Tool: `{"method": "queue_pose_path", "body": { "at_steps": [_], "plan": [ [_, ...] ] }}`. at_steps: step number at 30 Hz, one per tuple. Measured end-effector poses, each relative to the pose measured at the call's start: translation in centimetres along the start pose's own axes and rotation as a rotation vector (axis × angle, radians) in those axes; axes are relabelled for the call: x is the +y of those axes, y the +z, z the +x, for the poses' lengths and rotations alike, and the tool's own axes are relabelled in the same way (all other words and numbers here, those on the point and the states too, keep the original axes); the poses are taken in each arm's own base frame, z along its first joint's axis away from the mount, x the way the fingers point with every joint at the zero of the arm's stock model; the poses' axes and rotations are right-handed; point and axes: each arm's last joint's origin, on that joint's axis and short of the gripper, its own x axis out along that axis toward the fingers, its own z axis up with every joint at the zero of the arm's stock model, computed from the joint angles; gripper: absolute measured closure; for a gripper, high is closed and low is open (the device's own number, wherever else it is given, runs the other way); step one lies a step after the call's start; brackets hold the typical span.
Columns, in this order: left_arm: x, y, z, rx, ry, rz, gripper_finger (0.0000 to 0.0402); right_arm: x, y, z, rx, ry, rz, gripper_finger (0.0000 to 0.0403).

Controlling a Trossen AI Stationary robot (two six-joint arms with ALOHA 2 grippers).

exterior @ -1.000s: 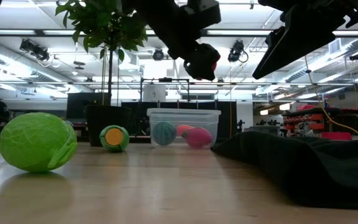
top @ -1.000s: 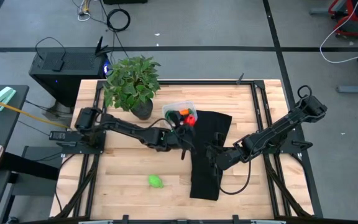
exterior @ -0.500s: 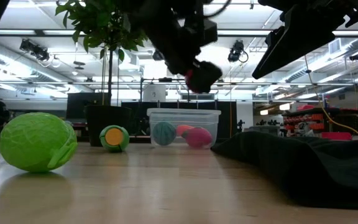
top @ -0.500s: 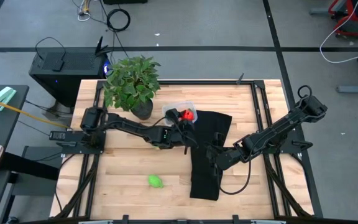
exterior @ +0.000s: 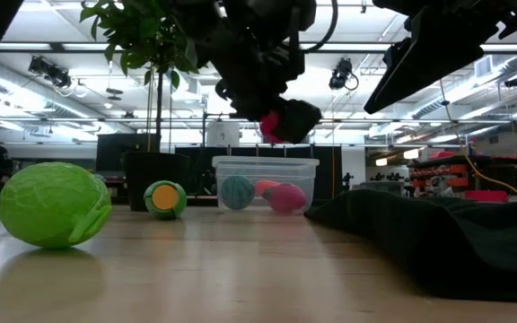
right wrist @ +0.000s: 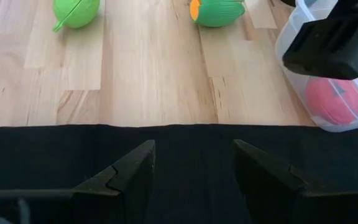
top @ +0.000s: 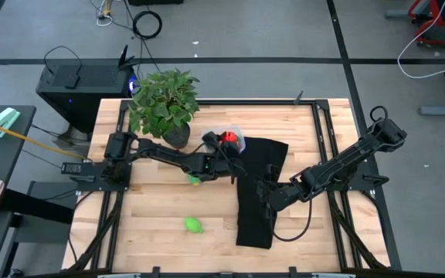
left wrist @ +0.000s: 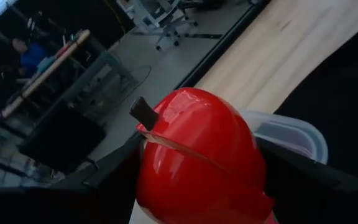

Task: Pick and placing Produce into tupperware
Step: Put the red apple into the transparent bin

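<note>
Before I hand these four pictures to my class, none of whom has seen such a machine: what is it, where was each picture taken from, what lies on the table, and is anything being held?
It is a robot with two dark arms at a wooden table. One picture looks straight down, one looks level across the tabletop, and one comes from a camera on each wrist.

The left gripper has a red toy fruit between its fingers, held above the clear tupperware, which already holds some toy produce. The right gripper waits open over a black cloth.

On the wood lie a light green toy near the front and a green toy with an orange end closer to the tub. A potted plant stands at the back.
</note>
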Motion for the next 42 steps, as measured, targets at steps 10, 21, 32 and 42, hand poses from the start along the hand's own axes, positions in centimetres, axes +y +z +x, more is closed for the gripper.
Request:
{"method": "queue_pose_path", "body": {
  "at_steps": [10, 21, 32, 42],
  "plan": [
    [0.09, -0.36, 0.16, 0.028, -0.015, -0.139, 0.0129, 0.02, 0.00, -0.02, 0.000, 0.001, 0.006, 0.0183],
    [0.00, -0.41, 0.16, 0.040, -0.047, -0.162, 0.0119, 0.03, -0.01, -0.02, 0.003, 0.008, 0.006, 0.0183],
    [-0.07, -0.47, 0.15, 0.049, -0.074, -0.111, 0.0116, 0.06, -0.02, -0.02, 0.006, 0.015, 0.011, 0.0183],
    [-0.11, -0.49, 0.22, 0.059, -0.110, -0.058, 0.0115, 0.09, -0.04, -0.02, 0.012, 0.029, 0.021, 0.0183]
  ]
}}
